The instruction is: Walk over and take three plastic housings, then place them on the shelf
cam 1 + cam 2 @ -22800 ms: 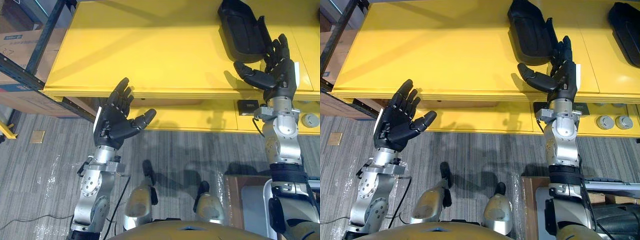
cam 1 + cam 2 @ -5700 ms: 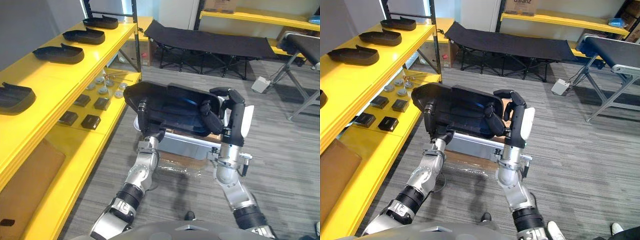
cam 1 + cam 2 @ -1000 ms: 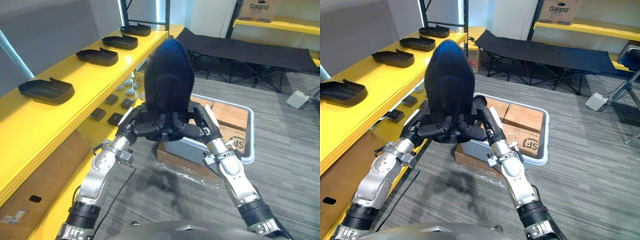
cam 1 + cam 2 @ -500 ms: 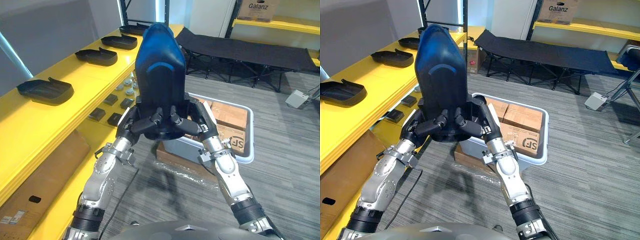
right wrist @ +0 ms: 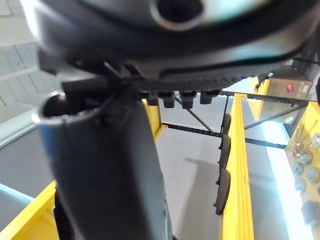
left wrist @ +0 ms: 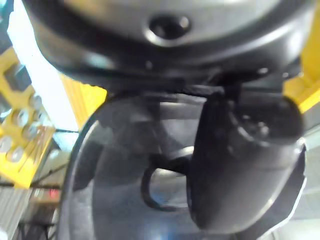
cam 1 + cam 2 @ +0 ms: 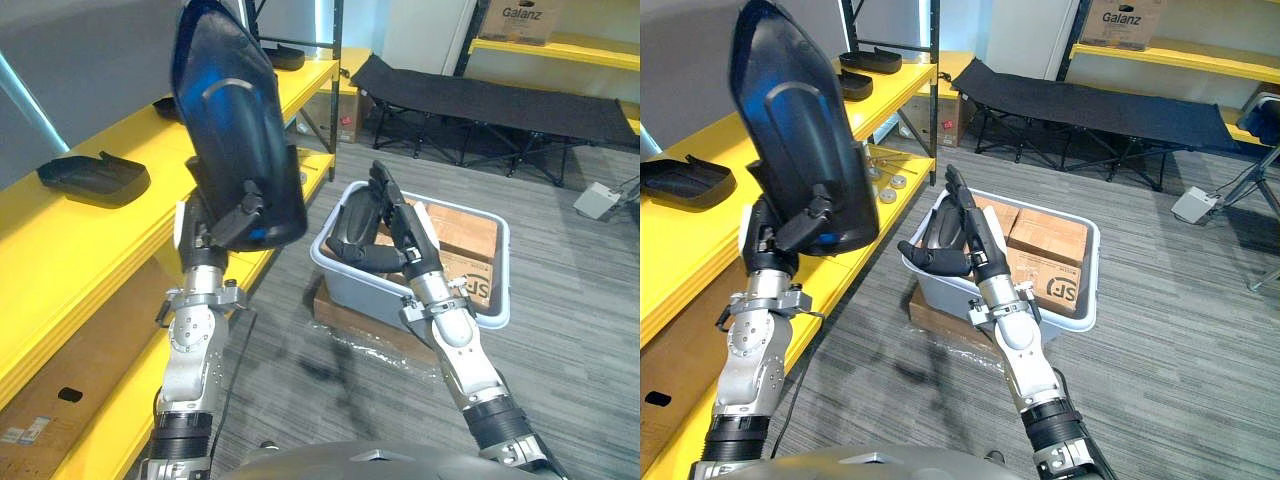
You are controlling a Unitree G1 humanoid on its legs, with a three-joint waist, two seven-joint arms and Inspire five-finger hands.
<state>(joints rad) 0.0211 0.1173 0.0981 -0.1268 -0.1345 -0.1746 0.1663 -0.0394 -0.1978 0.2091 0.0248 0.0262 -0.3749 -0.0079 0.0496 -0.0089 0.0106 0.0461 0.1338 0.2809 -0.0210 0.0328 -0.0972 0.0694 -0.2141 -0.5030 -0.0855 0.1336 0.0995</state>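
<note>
Only my left hand (image 7: pixel 207 232) clasps the plastic housing (image 7: pixel 235 130), low down; right hand (image 7: pixel 385 230) open. Top-heavy, it may twist loose before the shelf (image 7: pixel 90 240).

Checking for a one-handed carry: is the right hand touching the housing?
Apart. The right eye view shows a clear gap between the open right hand and the raised housing, which the left hand grips alone.

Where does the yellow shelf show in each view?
Left eye view: yellow shelf along the left side.
Right eye view: also the left side.
Left wrist view: yellow patches behind the held housing.
Right wrist view: long yellow edge, receding.
Shared landmark: black housings lying on it.
</note>
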